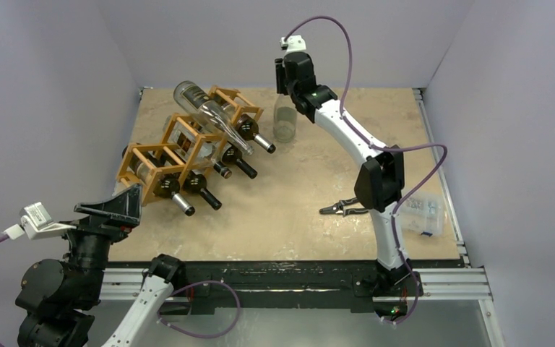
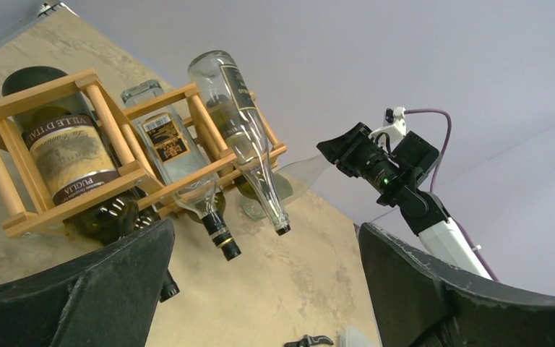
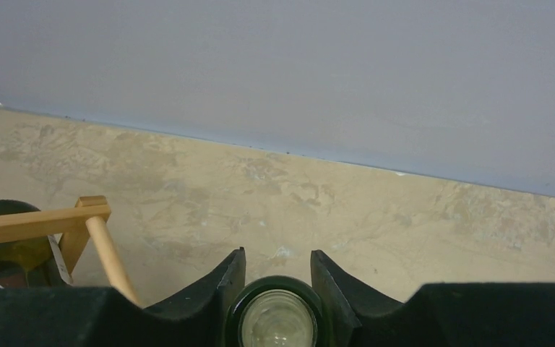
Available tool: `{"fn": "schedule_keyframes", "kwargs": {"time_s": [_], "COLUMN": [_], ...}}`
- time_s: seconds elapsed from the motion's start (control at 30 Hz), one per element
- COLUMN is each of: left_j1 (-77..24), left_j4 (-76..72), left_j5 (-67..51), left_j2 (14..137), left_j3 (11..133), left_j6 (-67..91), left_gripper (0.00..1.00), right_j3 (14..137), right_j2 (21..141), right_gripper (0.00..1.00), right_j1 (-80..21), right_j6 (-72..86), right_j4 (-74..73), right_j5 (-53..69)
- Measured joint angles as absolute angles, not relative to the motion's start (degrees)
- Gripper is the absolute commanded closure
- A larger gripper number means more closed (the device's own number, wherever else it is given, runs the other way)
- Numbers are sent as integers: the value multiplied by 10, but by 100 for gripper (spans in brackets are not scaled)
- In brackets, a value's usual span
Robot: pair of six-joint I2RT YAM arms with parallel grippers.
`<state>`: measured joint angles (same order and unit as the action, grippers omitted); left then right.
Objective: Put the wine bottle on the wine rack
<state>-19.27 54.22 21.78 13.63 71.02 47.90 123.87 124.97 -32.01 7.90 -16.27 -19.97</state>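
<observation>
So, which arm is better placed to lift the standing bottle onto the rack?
The right: the right gripper grips the top of the upright wine bottle beside the wine rack. The left gripper stands open at the near-left edge of the table, far from that bottle.

Plain lavender-grey walls enclosing a beige marbled counter
We see the walls on three sides, meeting the counter's edges; the light is soft and even.

I work in a robot test cell in a lab, not a home. Plain pale walls box in three sides of my beige stone-patterned tabletop. My bases bolt to aluminium rails at its near edge. Purple cables loop off my white right arm.
</observation>
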Motion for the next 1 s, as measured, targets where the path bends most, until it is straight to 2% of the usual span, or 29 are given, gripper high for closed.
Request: {"fn": "schedule_keyframes", "kwargs": {"time_s": [0.13,0.33,0.47,0.63,1.0], "left_j1": [-193,-193,-193,-193,-193], "left_j4": [544,542,540,537,509], "left_j5": [215,206,196,180,156], "left_j2": [136,136,140,152,154], "left_j3": [710,706,695,683,656], "left_j6": [483,491,505,515,531], "left_gripper": [0,0,0,0,0], "right_j3": [1214,1116,995,847,696], "right_j2": [1231,1148,1043,891,693], "right_gripper": [100,100,100,100,100], "right_j1": [-318,-317,-304,-263,-225], "right_j6": [85,107,164,256,427], "right_j4": [-158,-172,-160,-103,52], "right_j5": [-199,-204,-204,-204,-234]}}
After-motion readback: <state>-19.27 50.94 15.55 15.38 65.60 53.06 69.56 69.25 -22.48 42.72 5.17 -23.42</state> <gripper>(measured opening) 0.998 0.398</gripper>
